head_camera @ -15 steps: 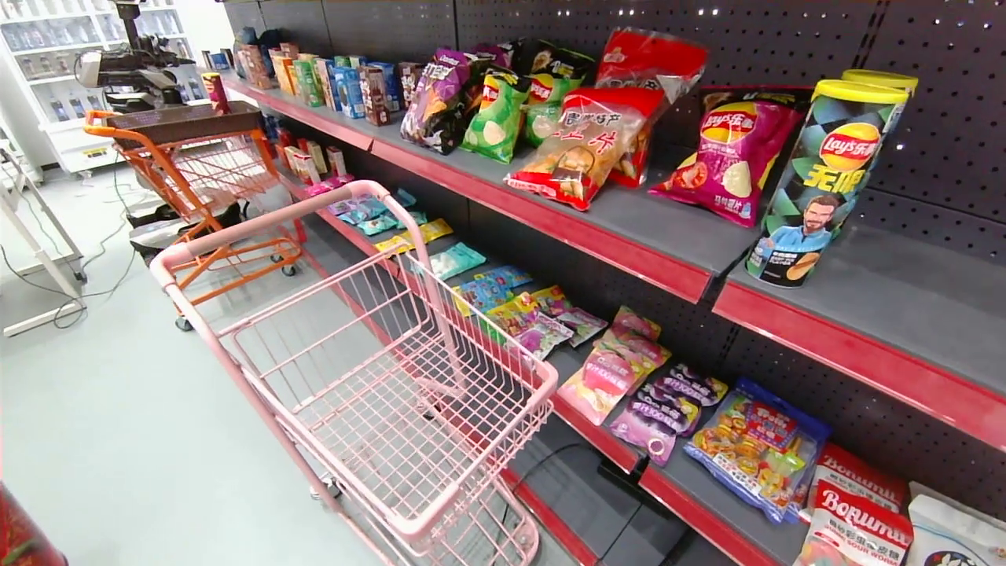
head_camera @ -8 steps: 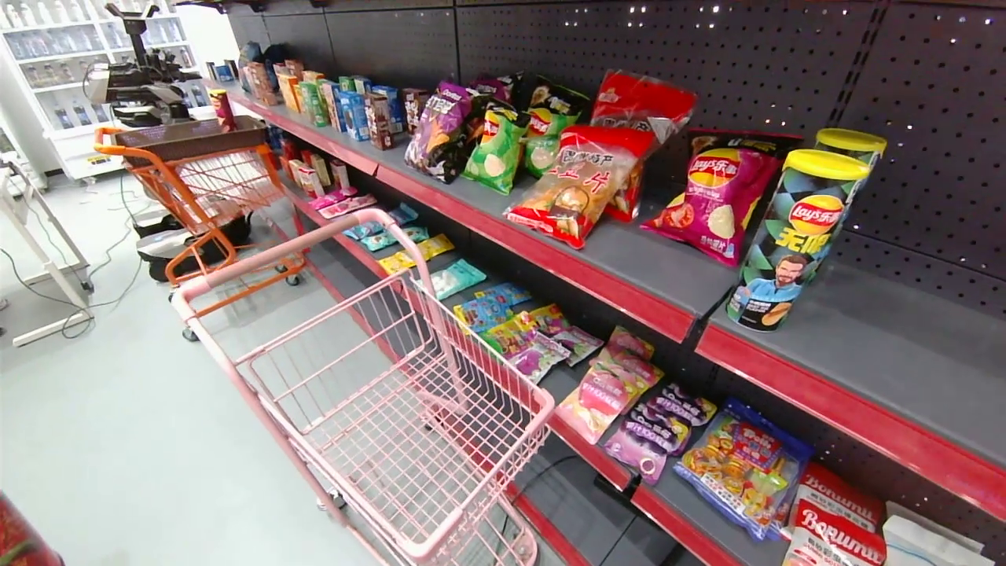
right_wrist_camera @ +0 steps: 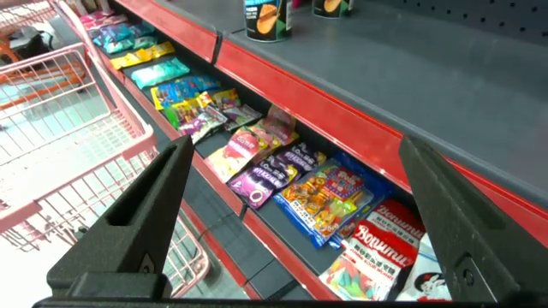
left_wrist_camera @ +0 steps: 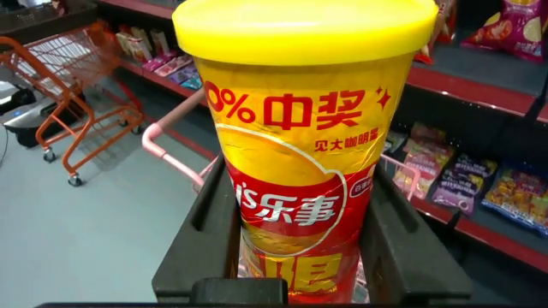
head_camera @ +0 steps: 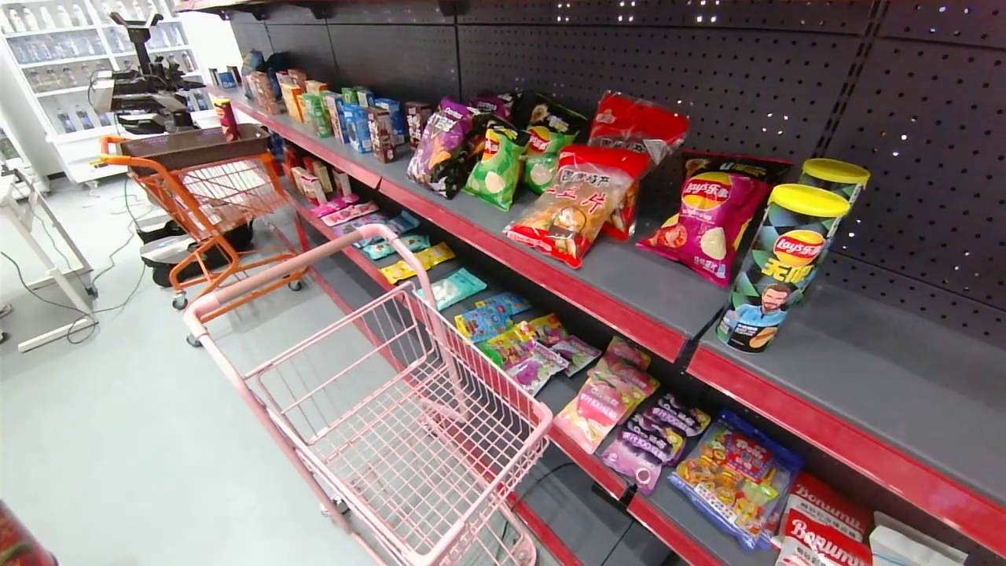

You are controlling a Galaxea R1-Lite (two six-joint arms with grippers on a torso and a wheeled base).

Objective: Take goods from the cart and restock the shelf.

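Left gripper point(left_wrist_camera: 300, 231) clamped on chip canister point(left_wrist_camera: 300, 111), fingers point(left_wrist_camera: 210, 231) pressing on both its sides. Canister upright, yellow lid, red-yellow label. I see right gripper point(right_wrist_camera: 295, 214) spread wide, gripping no item; it hangs in front of shelf point(right_wrist_camera: 411, 94), over lower row of candy packs point(right_wrist_camera: 317, 192). Pink cart point(head_camera: 409, 409) stands just beside shelf. On upper board, two tall canisters point(head_camera: 774, 267) upright next to chip bags point(head_camera: 707, 220). Orange cart point(head_camera: 204, 189) well apart, farther along aisle.

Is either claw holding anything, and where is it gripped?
The left claw grips a yellow-lidded chip can by its body, well below the lid. The right claw is open, empty.
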